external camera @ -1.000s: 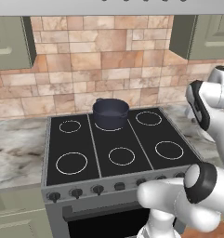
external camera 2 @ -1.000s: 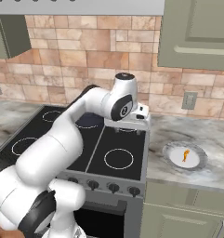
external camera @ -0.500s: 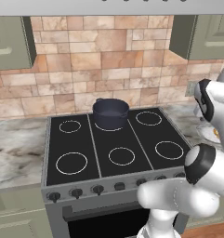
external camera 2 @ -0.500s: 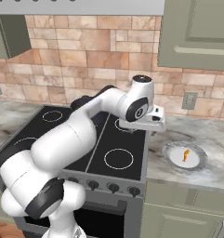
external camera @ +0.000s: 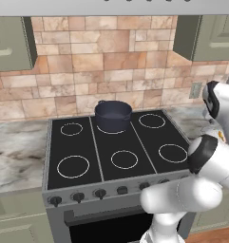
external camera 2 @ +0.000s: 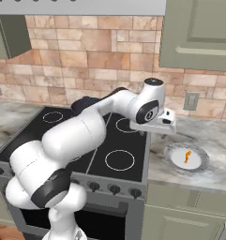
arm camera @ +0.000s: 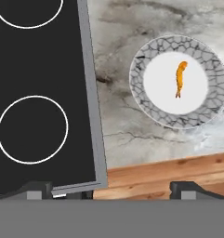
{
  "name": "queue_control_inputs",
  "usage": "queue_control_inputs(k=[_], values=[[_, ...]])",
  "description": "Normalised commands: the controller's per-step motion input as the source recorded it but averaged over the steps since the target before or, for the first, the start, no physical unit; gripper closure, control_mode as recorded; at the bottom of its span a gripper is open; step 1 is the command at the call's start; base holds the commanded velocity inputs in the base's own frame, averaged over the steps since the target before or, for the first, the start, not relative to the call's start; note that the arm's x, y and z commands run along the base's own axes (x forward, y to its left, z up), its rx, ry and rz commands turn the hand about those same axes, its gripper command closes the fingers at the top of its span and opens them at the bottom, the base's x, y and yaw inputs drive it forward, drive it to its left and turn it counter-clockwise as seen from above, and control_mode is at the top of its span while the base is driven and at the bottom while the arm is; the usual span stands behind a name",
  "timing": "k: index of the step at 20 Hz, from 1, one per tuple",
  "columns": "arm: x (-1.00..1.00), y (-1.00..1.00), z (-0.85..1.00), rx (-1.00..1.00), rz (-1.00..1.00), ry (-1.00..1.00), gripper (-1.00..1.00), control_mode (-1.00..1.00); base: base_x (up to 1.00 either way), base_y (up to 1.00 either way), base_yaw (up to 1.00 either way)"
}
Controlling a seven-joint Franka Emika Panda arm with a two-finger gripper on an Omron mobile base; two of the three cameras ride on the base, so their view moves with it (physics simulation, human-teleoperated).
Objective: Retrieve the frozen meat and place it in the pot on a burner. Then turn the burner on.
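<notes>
Step in hand, by judgement: approach to the frozen meat (arm camera: 180,79), a small orange piece lying at the middle of the plate (arm camera: 150,104). Plate taken as landmark: on the marble table (external camera 2: 213,140), just right of the cooktop (external camera 2: 126,140) edge. Pincer (external camera 2: 169,123) spread fully wide, nothing between the fingers, hovering above the table between cooktop edge and plate, camera looking straight down. For a clean pick: centre over the piece before descent; turn the wrist so the fingers close across the narrow width of the piece, not along its length; descend until the fingertips nearly meet the plate's white centre; close slowly, since a small hard piece will likely skid on a smooth plate. Containers: plate holding the meat alone; pot (external camera: 113,115) well left of the plate, on a rear burner (external camera: 111,128) of the cooktop, interior dark and apparently bare, contents hard to confirm at this angle. Burner knobs (external camera: 78,196) along the front panel, untouched.
</notes>
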Motion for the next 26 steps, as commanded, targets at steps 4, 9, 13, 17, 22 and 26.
queue_control_inputs(k=[4,9,13,17,22,26], values=[[0.18,-0.45,-0.19,0.0,-0.2,0.03,-1.0,-1.0,0.0,0.0,0.0],[0.07,-0.42,-0.26,0.0,-0.27,0.0,-1.0,-1.0,0.0,0.0,0.0],[0.22,-0.2,-0.13,0.0,-0.2,0.0,-1.0,-1.0,0.0,0.0,0.0],[0.36,-0.36,-0.12,0.0,-0.12,0.0,-1.0,-1.0,0.0,0.0,0.0],[0.23,-0.46,-0.15,0.02,-0.02,0.0,-1.0,-1.0,0.0,0.0,0.0],[0.07,-0.26,-0.06,0.01,0.0,0.0,-1.0,-1.0,0.0,0.0,0.0]])
